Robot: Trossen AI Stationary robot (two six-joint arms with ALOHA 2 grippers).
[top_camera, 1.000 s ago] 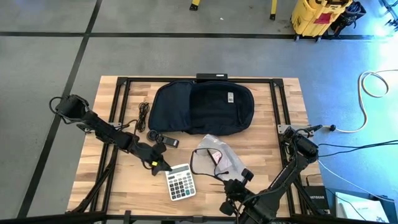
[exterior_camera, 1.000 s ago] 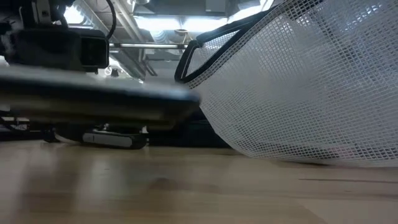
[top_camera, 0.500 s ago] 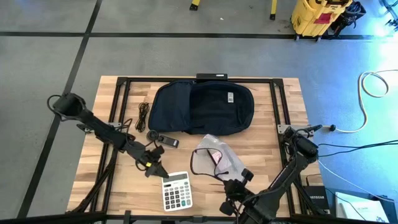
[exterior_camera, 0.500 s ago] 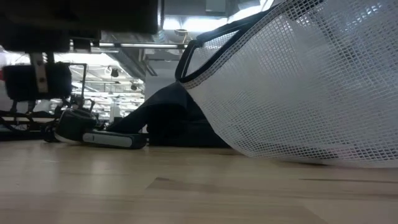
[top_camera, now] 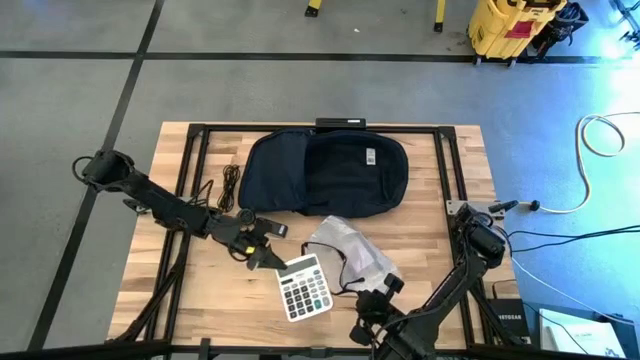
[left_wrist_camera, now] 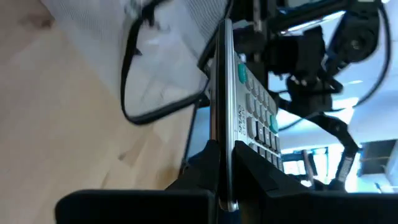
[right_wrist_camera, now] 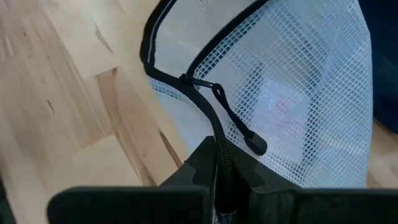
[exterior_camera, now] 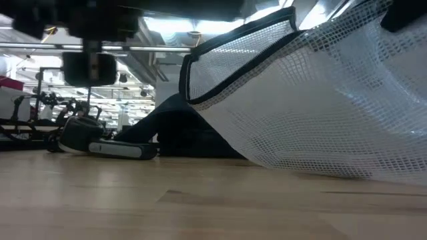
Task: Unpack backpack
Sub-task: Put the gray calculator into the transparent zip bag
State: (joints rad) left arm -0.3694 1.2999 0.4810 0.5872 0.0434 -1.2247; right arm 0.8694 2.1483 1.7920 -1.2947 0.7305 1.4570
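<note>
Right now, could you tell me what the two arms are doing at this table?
The left gripper is shut on a calculator, holding it by one edge near the table's front. The right gripper is shut on the zipper edge of a white mesh pouch beside it. The backpack lies at the back of the table, with a small dark device and a cable already out.

You had on table: one backpack [top_camera: 326, 172], one calculator [top_camera: 304, 287], one mesh pouch [top_camera: 347, 250] (white, black zipper), one coiled cable [top_camera: 231, 184], two arms.
</note>
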